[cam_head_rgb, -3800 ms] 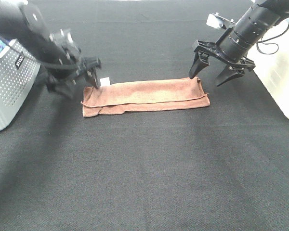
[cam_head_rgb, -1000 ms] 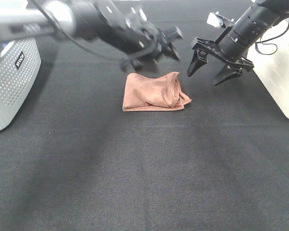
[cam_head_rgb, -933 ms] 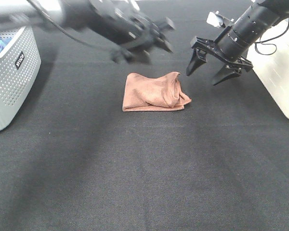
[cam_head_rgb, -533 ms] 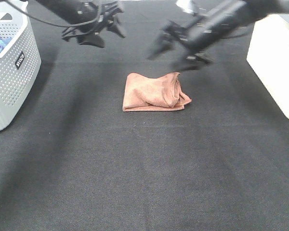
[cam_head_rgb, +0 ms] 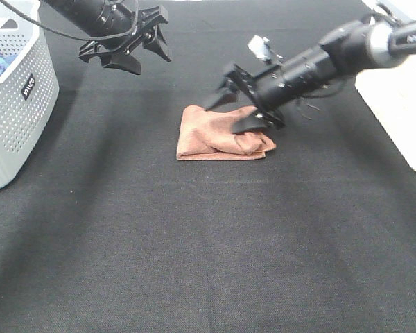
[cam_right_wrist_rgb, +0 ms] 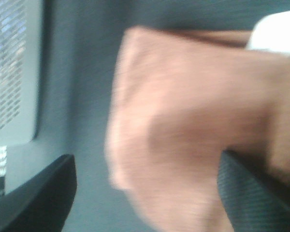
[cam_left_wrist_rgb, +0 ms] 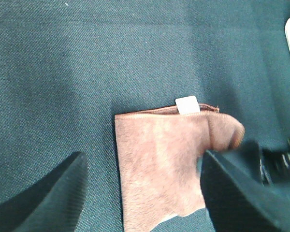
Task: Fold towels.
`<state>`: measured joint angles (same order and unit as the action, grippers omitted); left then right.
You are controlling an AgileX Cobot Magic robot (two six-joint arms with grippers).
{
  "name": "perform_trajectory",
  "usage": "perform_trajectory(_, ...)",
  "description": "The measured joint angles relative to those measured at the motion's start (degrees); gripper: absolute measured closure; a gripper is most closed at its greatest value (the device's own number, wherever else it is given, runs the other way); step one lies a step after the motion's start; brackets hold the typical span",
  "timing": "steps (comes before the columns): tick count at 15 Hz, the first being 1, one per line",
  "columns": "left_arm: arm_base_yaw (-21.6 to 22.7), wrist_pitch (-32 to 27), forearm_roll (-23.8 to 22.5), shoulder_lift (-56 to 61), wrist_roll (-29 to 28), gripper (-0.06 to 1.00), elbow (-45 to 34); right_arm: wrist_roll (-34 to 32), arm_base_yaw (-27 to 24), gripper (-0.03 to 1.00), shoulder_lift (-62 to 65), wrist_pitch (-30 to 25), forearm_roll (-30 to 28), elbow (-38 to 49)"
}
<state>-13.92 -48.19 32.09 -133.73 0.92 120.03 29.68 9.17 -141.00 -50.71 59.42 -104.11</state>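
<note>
A folded brown towel [cam_head_rgb: 215, 139] lies mid-table on the black cloth [cam_head_rgb: 208, 243]. The right gripper [cam_head_rgb: 223, 118] sits over its right end, jaws spread wide. Farther back, the left gripper [cam_head_rgb: 152, 64] hangs apart, jaws likewise splayed.

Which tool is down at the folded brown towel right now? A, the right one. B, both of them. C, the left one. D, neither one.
A: the right tool, open, reaches over the folded brown cloth towel, while the left tool hangs well apart from it, nearer the white perforated plastic basket.
</note>
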Motion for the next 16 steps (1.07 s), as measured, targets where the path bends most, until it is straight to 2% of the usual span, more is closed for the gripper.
perform_trajectory(4, 0.0, 0.0, -0.23, 0.0, 0.0, 0.3, 0.0, -0.4, -3.5, 0.21, -0.06, -0.23, -3.15, 0.0)
perform_trajectory(9, 0.0, -0.11, -0.4, 0.0, 0.0, 0.3, 0.0, -0.57, -5.33, 0.21, 0.0, -4.07, -6.25, 0.0)
perform_trajectory(13, 0.0, -0.86, -0.4, 0.0, 0.0, 0.3, 0.0, -2.86, -5.27, 0.21, 2.75, -5.21, -14.27, 0.0)
perform_trajectory(16, 0.0, -2.23, -0.86, 0.63, 0.0, 0.3, 0.0, -9.63, -5.27, 0.21, 3.44, -5.16, -24.29, 0.0)
